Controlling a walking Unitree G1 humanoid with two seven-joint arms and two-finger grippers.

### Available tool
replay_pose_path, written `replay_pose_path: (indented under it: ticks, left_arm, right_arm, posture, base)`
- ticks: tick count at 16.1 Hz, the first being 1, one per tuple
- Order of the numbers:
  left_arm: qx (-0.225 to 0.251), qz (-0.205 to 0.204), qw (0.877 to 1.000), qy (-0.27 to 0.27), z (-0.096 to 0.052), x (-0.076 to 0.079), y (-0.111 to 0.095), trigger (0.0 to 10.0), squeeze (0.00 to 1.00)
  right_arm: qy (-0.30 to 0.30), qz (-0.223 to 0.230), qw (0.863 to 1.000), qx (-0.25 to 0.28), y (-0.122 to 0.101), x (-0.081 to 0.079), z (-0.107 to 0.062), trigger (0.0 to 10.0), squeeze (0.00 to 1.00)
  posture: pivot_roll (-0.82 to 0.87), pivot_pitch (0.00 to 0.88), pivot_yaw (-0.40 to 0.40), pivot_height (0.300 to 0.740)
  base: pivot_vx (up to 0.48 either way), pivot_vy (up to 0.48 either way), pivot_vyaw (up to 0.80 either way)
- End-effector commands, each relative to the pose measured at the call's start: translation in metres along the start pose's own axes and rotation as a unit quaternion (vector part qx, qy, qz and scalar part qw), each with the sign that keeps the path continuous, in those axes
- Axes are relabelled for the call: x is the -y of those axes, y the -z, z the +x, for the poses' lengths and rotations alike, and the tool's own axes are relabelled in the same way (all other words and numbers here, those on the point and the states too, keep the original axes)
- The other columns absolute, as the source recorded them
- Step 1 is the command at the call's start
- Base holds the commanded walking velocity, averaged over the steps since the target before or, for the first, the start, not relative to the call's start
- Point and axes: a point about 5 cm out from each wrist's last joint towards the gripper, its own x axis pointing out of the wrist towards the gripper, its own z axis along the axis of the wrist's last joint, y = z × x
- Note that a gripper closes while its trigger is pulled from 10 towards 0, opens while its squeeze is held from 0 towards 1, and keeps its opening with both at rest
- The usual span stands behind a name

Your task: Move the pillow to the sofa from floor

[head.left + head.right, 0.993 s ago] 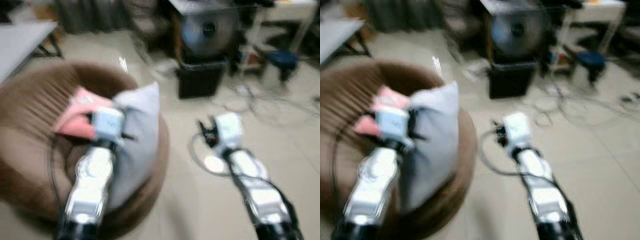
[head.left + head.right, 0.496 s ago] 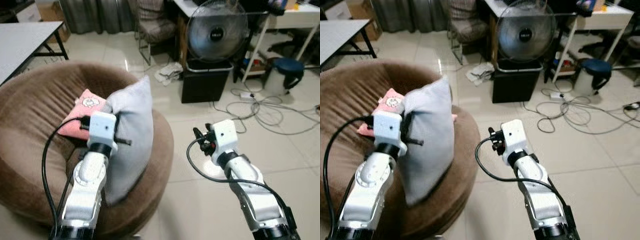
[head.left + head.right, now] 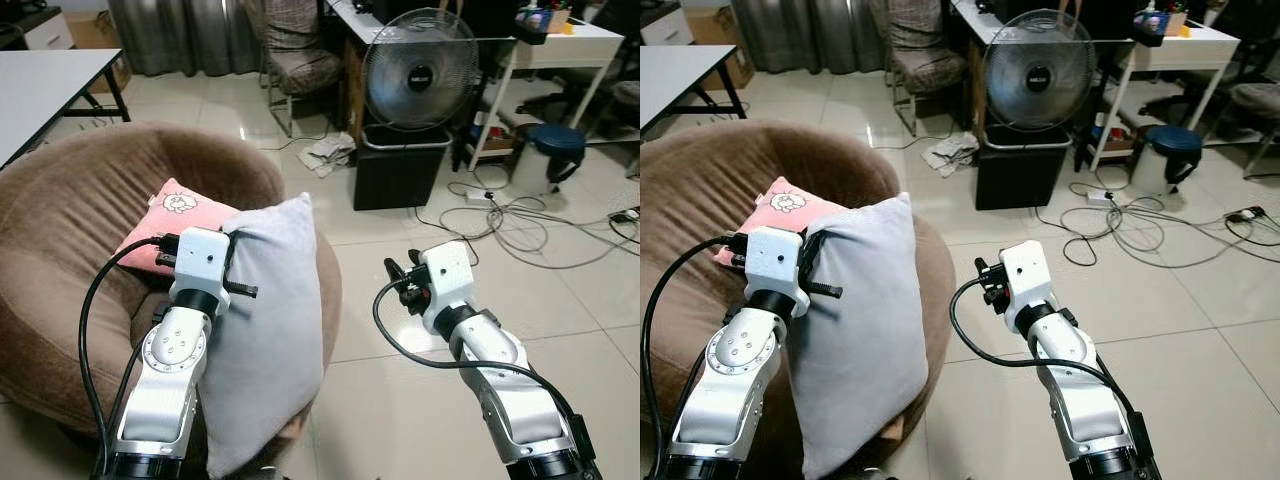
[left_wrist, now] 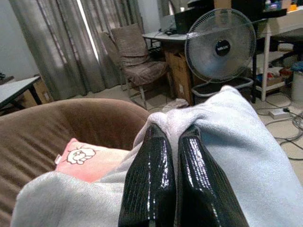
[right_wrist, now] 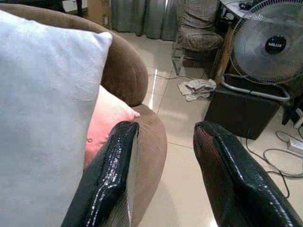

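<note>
The left tool [image 4: 173, 135] pinches the top edge of the grey pillow [image 3: 265, 330], which hangs upright, seemingly against the brown sofa [image 3: 70, 215] beside a pink cushion [image 3: 165, 215], while the right tool [image 5: 165, 137] hovers spread over the floor [image 3: 400, 400].

The left arm [image 3: 165, 385] is a chain of silver, rounded metal segments with a round joint disc ringed by small screws. It ends in a white, box-shaped wrist housing [image 3: 201, 257], and a thin black rod sticks out of that housing's right side. A black cable [image 3: 92, 330] loops from the housing down along the arm's left side. The right arm [image 3: 505, 390] has the same silver build and a white wrist block [image 3: 445, 270], with black fittings on its left face and a black cable [image 3: 400, 340] curling beneath. The left claw [image 4: 172, 138] has two long, glossy black fingers [image 4: 150, 179] with a finely ribbed texture. The right claw [image 5: 165, 135] has the same shiny black fingers [image 5: 226, 175].
</note>
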Motion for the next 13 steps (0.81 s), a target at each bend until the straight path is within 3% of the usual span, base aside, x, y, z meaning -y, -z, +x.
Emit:
replay_pose_path:
  ticks: [1, 9, 13]
  left_arm:
    - [0.018, 0.000, 1.000, 0.008, 0.004, 0.002, -0.011, 10.0, 0.00]
    - [0.039, 0.013, 0.999, 0.026, 0.008, 0.006, -0.020, 10.0, 0.00]
    - [0.047, 0.014, 0.998, 0.027, 0.009, 0.004, -0.023, 10.0, 0.00]
  right_arm:
    - [-0.001, -0.002, 1.000, -0.002, -0.001, 0.000, -0.002, 10.0, 0.00]
    - [0.007, -0.008, 1.000, 0.001, -0.001, 0.001, -0.003, 10.0, 0.00]
    - [0.010, -0.005, 1.000, -0.001, 0.000, 0.001, -0.003, 10.0, 0.00]
  posture:
    - [0.04, 0.000, 0.029, 0.740]
    - [0.03, 0.000, 0.047, 0.740]
    - [0.03, 0.000, 0.052, 0.740]
  base:
    - [0.000, 0.000, 0.00]
    - [0.000, 0.000, 0.00]
    - [0.218, 0.000, 0.71]
